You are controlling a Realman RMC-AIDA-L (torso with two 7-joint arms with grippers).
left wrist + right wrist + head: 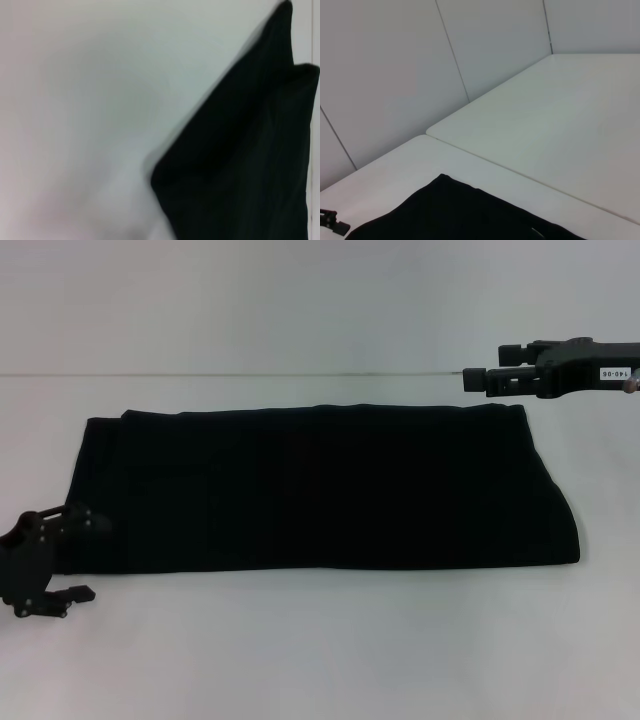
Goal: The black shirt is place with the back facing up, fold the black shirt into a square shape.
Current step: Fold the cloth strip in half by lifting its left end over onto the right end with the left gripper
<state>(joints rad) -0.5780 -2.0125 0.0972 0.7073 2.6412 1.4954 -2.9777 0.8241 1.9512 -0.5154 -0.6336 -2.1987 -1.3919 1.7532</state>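
Note:
The black shirt (320, 490) lies flat on the white table as a long rectangle, running left to right, with layered edges at its left end. My left gripper (82, 556) sits low at the shirt's near-left corner, open, its fingers (72, 593) on either side of that corner's edge. The left wrist view shows the shirt corner (240, 165) close up, with two layered points. My right gripper (478, 378) hangs in the air above and just beyond the shirt's far-right corner, apart from the cloth. The right wrist view looks out across the table to the walls, with only a strip of the shirt at the bottom.
The white table (320, 650) runs wide in front of the shirt and behind it. A seam between two tabletops (520, 172) passes beyond the shirt, and grey wall panels (395, 75) stand behind.

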